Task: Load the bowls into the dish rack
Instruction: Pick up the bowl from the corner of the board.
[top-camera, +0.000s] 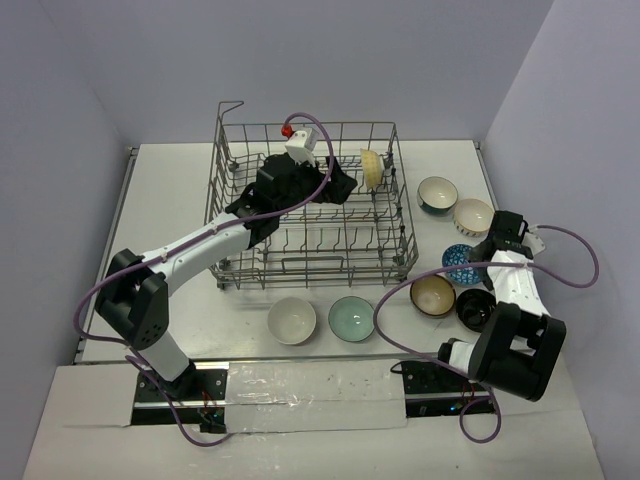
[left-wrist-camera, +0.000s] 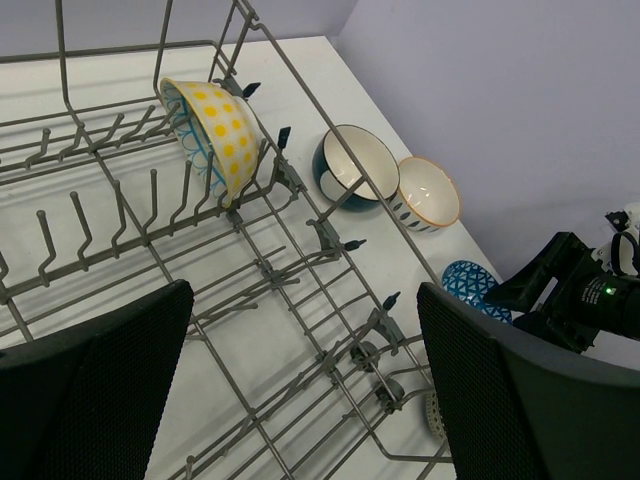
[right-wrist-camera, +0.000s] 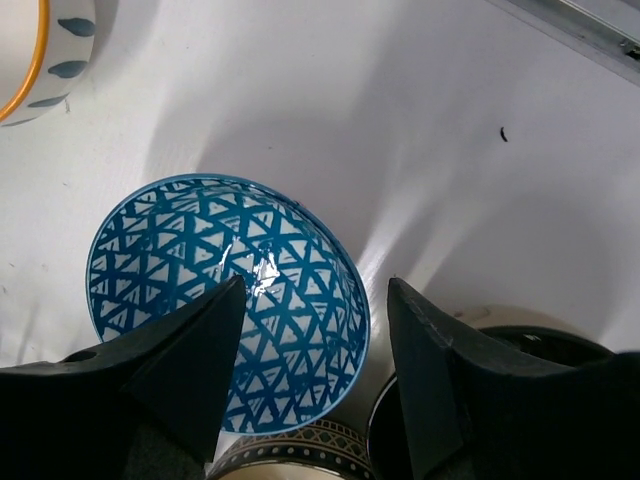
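**Fingers.** The right fingers (right-wrist-camera: 180, 370) stand apart and hold nothing. They straddle the rim of the blue triangle-patterned bowl (right-wrist-camera: 200, 260) at lower centre of the right wrist view, one finger over its inside and one outside it. Whether either touches the rim cannot be told. The left fingers (left-wrist-camera: 100, 400) are spread wide and empty, hanging over bare tines in the middle of the dish rack (top-camera: 405, 250).

**Loaded.** One bowl is in the rack. The yellow dotted bowl (top-camera: 372, 168) is propped on edge among the tines in the rack's upper right corner.

**Not yet loaded.** Seven bowls stand upright on the table (top-camera: 180, 180).
- Right of the rack in the top view are the dark blue bowl with a white inside (top-camera: 437, 193) and, just beside it, the white bowl with an orange rim (top-camera: 473, 215).
- Below these are the blue patterned bowl, the tan bowl (top-camera: 432, 295) and the black bowl (top-camera: 475, 308), set close together.
- Below the rack's front wall are the white bowl (top-camera: 292, 320) and the pale green bowl (top-camera: 351, 319), side by side.

**Progress.** The task appears to be at an early stage, with one bowl of eight placed and most tine rows free. The step in hand is judged to be a grasp of the blue patterned bowl by the right arm.
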